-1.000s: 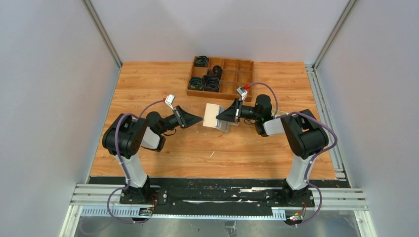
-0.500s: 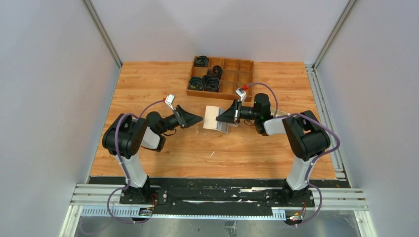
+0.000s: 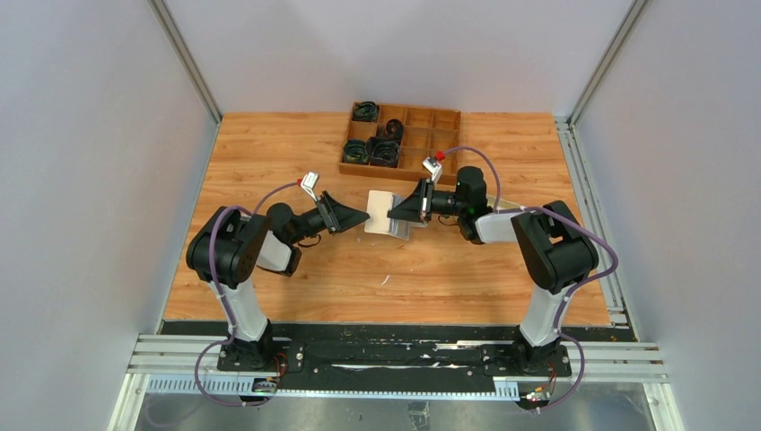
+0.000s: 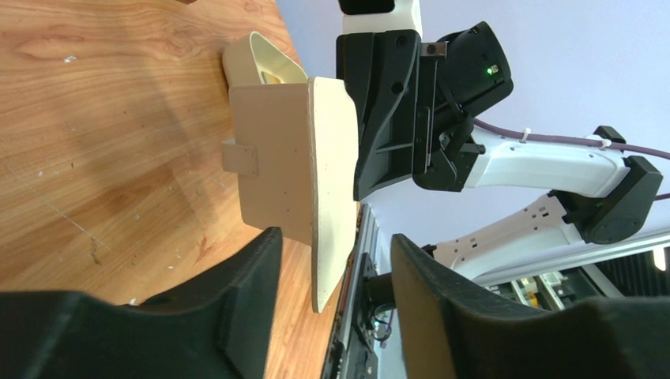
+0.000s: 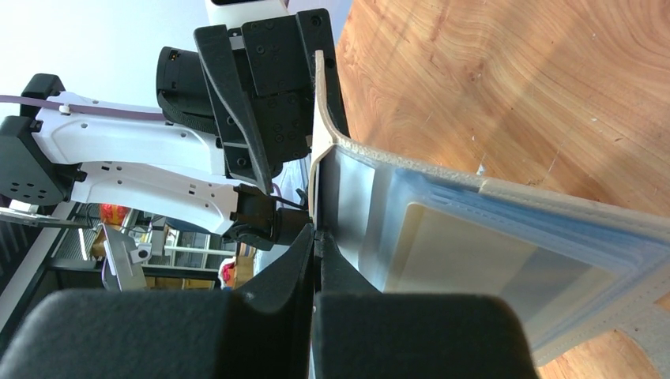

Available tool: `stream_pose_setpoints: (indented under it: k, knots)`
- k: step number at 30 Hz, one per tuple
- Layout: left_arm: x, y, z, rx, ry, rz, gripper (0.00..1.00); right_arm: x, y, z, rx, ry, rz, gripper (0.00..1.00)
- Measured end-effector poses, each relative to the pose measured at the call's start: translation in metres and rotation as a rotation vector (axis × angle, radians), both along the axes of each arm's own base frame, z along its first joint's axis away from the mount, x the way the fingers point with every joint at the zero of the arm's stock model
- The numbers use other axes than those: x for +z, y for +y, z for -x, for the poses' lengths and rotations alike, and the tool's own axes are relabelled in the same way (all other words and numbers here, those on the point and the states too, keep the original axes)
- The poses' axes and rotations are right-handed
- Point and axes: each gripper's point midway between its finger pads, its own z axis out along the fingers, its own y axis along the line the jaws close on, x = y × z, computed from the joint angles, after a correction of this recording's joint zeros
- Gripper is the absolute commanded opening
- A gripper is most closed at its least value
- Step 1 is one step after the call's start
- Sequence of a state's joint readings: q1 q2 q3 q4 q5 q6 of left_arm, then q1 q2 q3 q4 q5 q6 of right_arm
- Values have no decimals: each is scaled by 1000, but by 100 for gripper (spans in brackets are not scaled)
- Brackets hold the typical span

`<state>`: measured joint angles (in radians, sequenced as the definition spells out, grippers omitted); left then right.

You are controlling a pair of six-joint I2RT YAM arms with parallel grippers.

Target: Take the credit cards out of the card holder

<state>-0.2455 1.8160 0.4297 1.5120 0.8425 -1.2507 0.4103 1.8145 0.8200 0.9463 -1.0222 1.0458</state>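
The beige-tan card holder (image 3: 384, 212) hangs open above the table between my two grippers. My right gripper (image 3: 395, 214) is shut on one flap of it; the right wrist view shows the jaws (image 5: 314, 234) pinched on the pale flap (image 5: 322, 150). Grey-blue and whitish credit cards (image 5: 490, 264) sit in clear sleeves in the lower half. My left gripper (image 3: 364, 217) is open. In the left wrist view its fingers (image 4: 333, 238) stand either side of the pale flap's edge (image 4: 330, 197) without touching it. The snap tab (image 4: 239, 158) faces my left gripper.
A brown wooden compartment box (image 3: 400, 139) with black coiled items stands at the back. A cream oval tray (image 4: 261, 63) lies on the wood behind the card holder. The wood table (image 3: 269, 153) has grey walls on both sides.
My right gripper has carried the card holder a little to the left, up to the left gripper's open fingers. The left arm has not moved.
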Motion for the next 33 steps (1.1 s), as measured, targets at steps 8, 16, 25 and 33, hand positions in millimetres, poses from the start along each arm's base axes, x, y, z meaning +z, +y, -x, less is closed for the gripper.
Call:
stream_pose_setpoints:
  k: [8,16,25,33]
  knots:
    - [0,-1,1,-5,-1,-1,14,1,3,2,7,-2,0,0]
    - [-2,-2,2,-9,5,-3,0,1,4,2,9,-3,-1,0]
    - [-3,-4,4,-18,5,-4,0,-3,-3,3,2,10,0,0]
    - [-2,-8,8,-37,5,-4,0,-3,-9,8,4,6,2,0]
